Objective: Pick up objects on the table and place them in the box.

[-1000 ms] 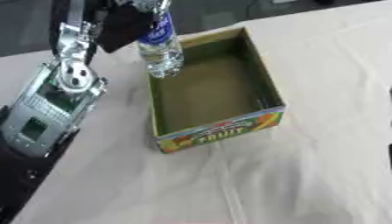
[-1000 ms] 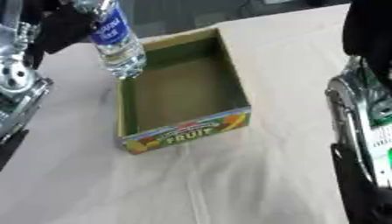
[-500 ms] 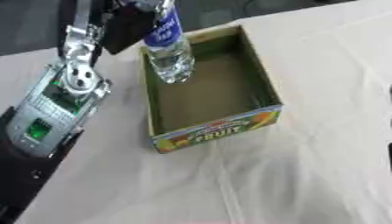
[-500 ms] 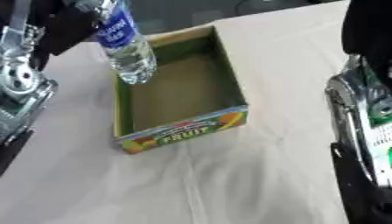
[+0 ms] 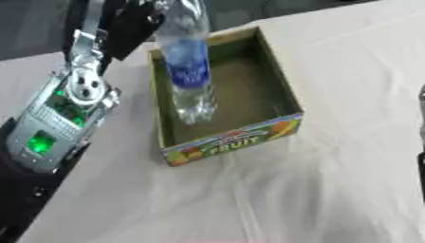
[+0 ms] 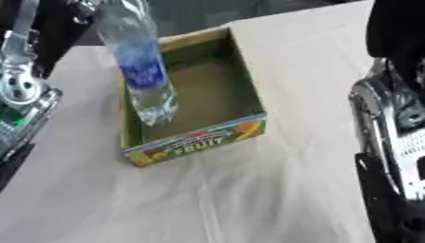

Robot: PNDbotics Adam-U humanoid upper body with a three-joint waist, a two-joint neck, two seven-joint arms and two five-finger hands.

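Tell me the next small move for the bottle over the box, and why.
Probably finish opening the left hand and keep it clear. The water bottle is upright and already let go by the left hand, its base already inside the fruit box near the left wall, but whether it touches the floor cannot be told.

The top of the bottle (image 5: 187,71) is cut off by the upper edge, so its cap cannot be seen. The left hand (image 5: 137,19) is partly cut off there too, and its fingers cannot be made out. The right arm (image 6: 398,142) is cropped at the right edge; its hand cannot be made out.
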